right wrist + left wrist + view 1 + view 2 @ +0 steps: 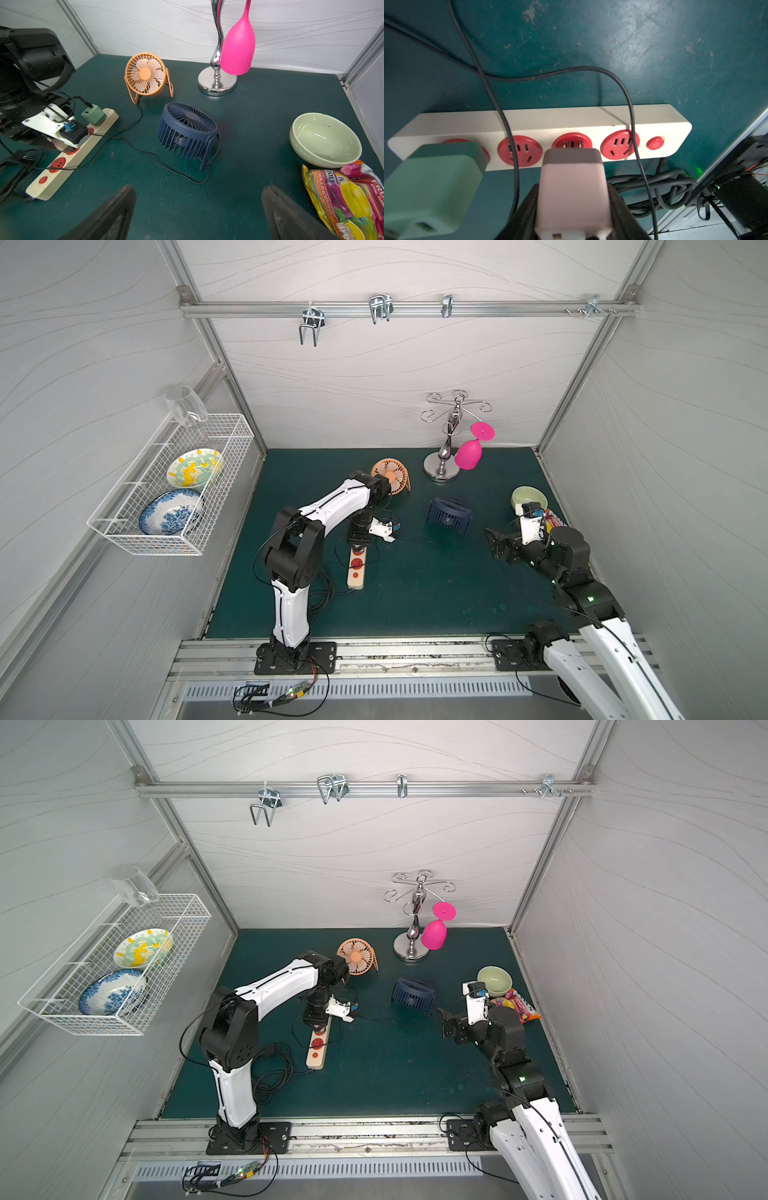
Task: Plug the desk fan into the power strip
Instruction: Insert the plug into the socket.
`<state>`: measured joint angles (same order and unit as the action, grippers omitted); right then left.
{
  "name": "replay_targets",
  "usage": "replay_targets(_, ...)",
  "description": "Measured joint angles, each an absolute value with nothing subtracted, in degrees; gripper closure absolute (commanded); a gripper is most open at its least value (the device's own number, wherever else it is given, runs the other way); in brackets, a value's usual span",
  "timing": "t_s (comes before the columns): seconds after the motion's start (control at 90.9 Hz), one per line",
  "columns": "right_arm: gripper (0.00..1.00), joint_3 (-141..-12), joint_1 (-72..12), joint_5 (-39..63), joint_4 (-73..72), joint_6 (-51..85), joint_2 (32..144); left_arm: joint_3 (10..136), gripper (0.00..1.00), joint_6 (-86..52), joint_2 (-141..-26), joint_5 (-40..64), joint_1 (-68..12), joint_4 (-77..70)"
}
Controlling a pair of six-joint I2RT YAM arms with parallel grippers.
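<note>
**A:** Where does the power strip lie now?

**B:** The power strip (571, 122) lies on the green mat (654, 52), directly under the left gripper (574, 193). In both top views its long axis runs from the front edge toward the back wall.

**A:** And the grippers?

**B:** The left one clamps a pink adapter (571, 172) over the socket (572, 141) second from the red button (655, 144). The metal prongs are visible, so I judge it is not fully seated. The push must go straight down. The right gripper (197, 193) stands wide and empty, well apart.

**A:** Which fan is it?

**B:** I cannot tell: blue fan (187, 128) or orange fan (145, 74).

**A:** Any writing?

**B:** The candy bag (349, 197) reads "FOX'S" and "LEMON & BLACKCURRANT". The button carries a power symbol.
</note>
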<state>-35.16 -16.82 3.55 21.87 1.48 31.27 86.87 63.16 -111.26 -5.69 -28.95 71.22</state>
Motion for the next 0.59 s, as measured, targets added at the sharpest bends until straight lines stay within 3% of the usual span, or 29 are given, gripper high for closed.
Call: replay_targets(0.594, 0.01, -35.16, -16.82, 3.4, 21.87, 1.48, 31.27, 91.57, 1.0, 61.21, -115.77, -10.28, -30.63, 76.14)
